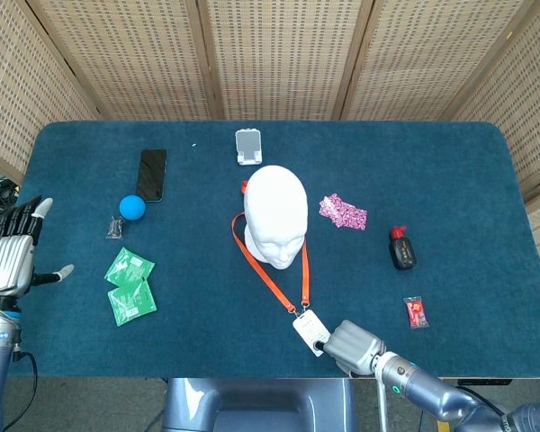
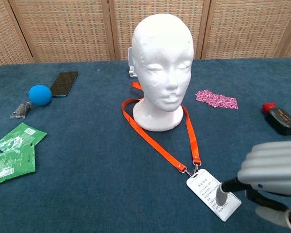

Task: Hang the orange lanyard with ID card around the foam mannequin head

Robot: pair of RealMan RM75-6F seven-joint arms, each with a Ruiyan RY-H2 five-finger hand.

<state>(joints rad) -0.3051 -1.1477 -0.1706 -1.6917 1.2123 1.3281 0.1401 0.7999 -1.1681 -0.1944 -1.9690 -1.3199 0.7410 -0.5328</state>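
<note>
The orange lanyard lies looped around the base of the foam mannequin head, its two straps running out taut in front of the head and meeting at a metal clip, with the ID card flat on the blue surface near the front edge. The right robot hand sits just beside the card, one fingertip pressing down on it while the other fingers curl under the palm. Right of the mannequin head lie a pink patterned wrapper, a black and red object and a small red packet. Behind the head stands a small white holder. Left of it are a black phone, a blue ball and green packets. The left robot hand hangs well apart at the surface's left edge, fingers spread and holding nothing.
</note>
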